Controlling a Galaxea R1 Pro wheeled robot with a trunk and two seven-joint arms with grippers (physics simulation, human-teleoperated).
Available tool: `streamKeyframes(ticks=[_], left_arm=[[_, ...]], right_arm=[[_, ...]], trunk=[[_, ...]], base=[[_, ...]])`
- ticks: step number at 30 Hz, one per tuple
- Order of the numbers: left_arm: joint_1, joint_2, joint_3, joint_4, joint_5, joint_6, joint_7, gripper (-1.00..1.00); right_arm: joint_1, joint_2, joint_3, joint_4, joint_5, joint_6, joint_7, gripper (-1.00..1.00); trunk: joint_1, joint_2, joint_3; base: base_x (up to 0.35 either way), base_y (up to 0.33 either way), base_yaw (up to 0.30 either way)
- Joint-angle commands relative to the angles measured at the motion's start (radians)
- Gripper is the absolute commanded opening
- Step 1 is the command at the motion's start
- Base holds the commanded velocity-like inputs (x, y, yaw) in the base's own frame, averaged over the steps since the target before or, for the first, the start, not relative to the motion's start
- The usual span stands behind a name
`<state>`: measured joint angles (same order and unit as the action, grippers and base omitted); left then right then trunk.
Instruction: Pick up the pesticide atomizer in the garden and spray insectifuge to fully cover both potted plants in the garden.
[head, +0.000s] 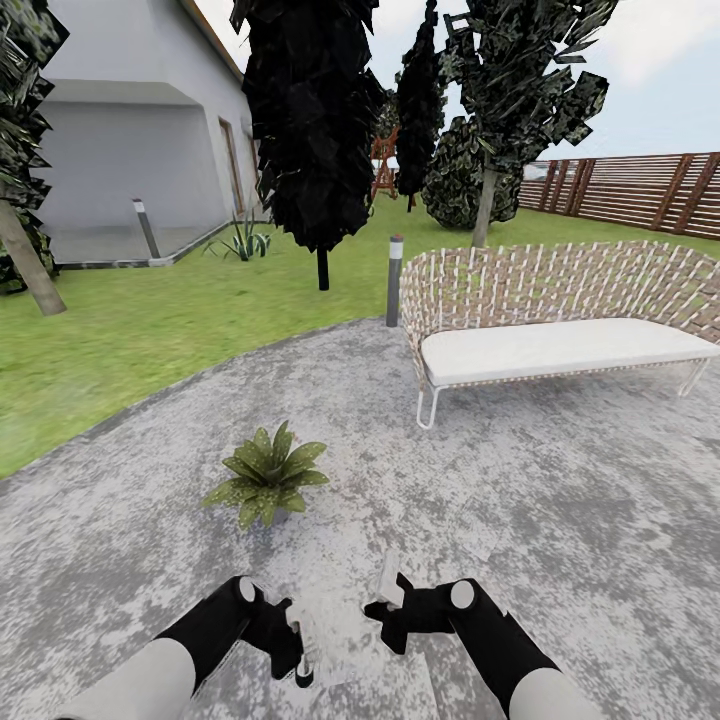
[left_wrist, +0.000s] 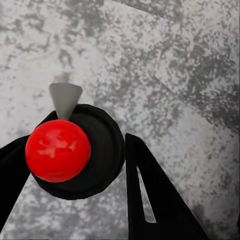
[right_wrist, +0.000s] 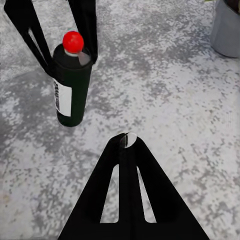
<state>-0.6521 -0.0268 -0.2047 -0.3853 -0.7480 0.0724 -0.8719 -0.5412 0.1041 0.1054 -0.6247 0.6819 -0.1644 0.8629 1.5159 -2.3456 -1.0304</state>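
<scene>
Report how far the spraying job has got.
Done: the left gripper has the sprayer between its fingers, clear of the paving. In hand: carrying it, a potted plant just ahead. Left: no spray shows on that plant, and a second plant still needs finding and covering.

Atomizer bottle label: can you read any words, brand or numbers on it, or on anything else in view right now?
No text can be read.
The atomizer, held between the left gripper's fingers, carries a white label seen edge-on; its dark marks are too blurred to read.
The red cap is bare, with no marking.
</scene>
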Motion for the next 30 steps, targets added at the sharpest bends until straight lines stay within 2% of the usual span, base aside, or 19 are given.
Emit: streamKeyframes(ticks=[1, 4, 5, 9, 12, 14, 16, 17, 18, 19, 20, 21, 22, 24, 25, 26, 27, 28, 30], left_arm=[[0.000, 0.009, -0.001, -0.002, 0.002, 0.007, -0.004, -1.00], [0.000, 0.040, -0.001, -0.001, 0.003, 0.007, -0.004, -1.00], [0.001, 0.051, -0.001, -0.001, 0.003, 0.007, -0.004, -1.00], [0.002, 0.087, 0.001, -0.001, 0.009, 0.006, -0.002, -1.00], [0.011, 0.095, 0.008, -0.001, 0.011, 0.009, 0.006, -1.00], [0.024, 0.098, 0.027, -0.002, 0.011, 0.010, 0.020, -1.00], [0.030, 0.098, 0.075, -0.002, 0.017, 0.010, 0.051, -1.00], [0.036, 0.098, 0.126, -0.002, 0.032, 0.008, 0.084, -1.00], [0.046, 0.097, 0.160, -0.001, 0.045, 0.005, 0.107, -1.00], [0.065, 0.096, 0.202, -0.001, 0.064, -0.008, 0.137, -1.00], [0.077, 0.094, 0.223, -0.001, 0.078, -0.024, 0.156, -1.00], [0.091, 0.092, 0.243, -0.001, 0.098, -0.055, 0.186, -1.00], [0.098, 0.091, 0.251, -0.001, 0.113, -0.075, 0.212, -1.00], [0.125, 0.085, 0.261, 0.008, 0.190, -0.109, 0.315, -1.00], [0.152, 0.071, 0.264, 0.083, 0.381, -0.175, 0.484, -1.00], [0.154, 0.070, 0.264, 0.112, 0.426, -0.213, 0.530, -1.00], [0.155, 0.069, 0.264, 0.131, 0.451, -0.235, 0.559, -1.00], [0.158, 0.071, 0.265, 0.169, 0.506, -0.277, 0.636, -1.00], [0.171, 0.072, 0.265, 0.181, 0.542, -0.289, 0.681, -1.00]], right_arm=[[0.000, 0.000, -0.001, 0.000, 0.011, -0.008, 0.001, -1.00], [0.000, 0.000, -0.001, 0.000, 0.011, -0.009, 0.000, -1.00], [0.000, 0.000, -0.001, 0.001, 0.011, -0.009, -0.001, 1.00], [0.000, -0.001, -0.001, 0.002, 0.011, -0.009, -0.003, 1.00], [0.002, -0.009, -0.003, 0.005, 0.011, -0.011, -0.011, 1.00], [0.004, -0.022, -0.007, 0.026, 0.008, -0.013, -0.046, 1.00], [0.006, -0.037, -0.008, 0.065, 0.004, -0.015, -0.110, 1.00], [0.007, -0.044, -0.009, 0.108, 0.001, -0.016, -0.186, 1.00], [0.007, -0.046, -0.010, 0.143, -0.005, -0.019, -0.251, 1.00], [0.008, -0.048, -0.010, 0.201, -0.027, -0.034, -0.360, 1.00], [0.009, -0.049, -0.010, 0.244, -0.051, -0.057, -0.435, 1.00], [0.012, -0.051, -0.010, 0.312, -0.098, -0.114, -0.540, 1.00], [0.014, -0.055, -0.010, 0.358, -0.131, -0.166, -0.600, 1.00], [0.018, -0.077, -0.010, 0.484, -0.229, -0.324, -0.723, 1.00], [0.035, -0.114, -0.009, 0.580, -0.404, -0.433, -0.824, 1.00], [0.057, -0.123, -0.009, 0.587, -0.469, -0.452, -0.839, 1.00], [0.071, -0.127, -0.010, 0.589, -0.512, -0.465, -0.845, 1.00], [0.096, -0.134, -0.009, 0.593, -0.611, -0.498, -0.851, 1.00], [0.103, -0.137, -0.009, 0.595, -0.641, -0.509, -0.854, 1.00]], trunk=[[0.000, 0.000, -0.001], [0.000, 0.000, -0.001], [0.000, 0.000, -0.001], [0.000, 0.000, -0.001], [0.000, 0.000, -0.001], [0.000, 0.000, -0.001], [0.000, 0.000, -0.001], [0.000, 0.000, -0.001], [0.000, 0.000, -0.001], [0.000, 0.000, -0.001], [0.000, 0.000, -0.001], [0.000, 0.000, -0.001], [0.000, 0.000, -0.001], [0.000, 0.000, -0.001], [0.000, 0.000, -0.001], [0.000, 0.000, -0.001], [0.000, 0.000, -0.001], [0.000, 0.000, -0.001], [0.000, 0.000, -0.001]], base=[[0.000, 0.000, 0.000], [0.000, 0.000, 0.000], [0.000, 0.000, 0.000], [0.000, 0.000, 0.000], [0.000, 0.000, 0.000], [0.000, 0.000, 0.000], [0.000, 0.000, 0.000], [0.000, 0.000, 0.000], [0.000, 0.000, 0.000], [0.000, 0.000, 0.000], [0.000, 0.000, 0.000], [0.000, 0.000, 0.000], [0.000, 0.000, 0.000], [0.000, 0.000, 0.000], [0.000, 0.000, 0.000], [0.000, 0.000, 0.000], [0.000, 0.000, 0.000], [0.000, 0.000, 0.000], [0.000, 0.000, 0.000]])
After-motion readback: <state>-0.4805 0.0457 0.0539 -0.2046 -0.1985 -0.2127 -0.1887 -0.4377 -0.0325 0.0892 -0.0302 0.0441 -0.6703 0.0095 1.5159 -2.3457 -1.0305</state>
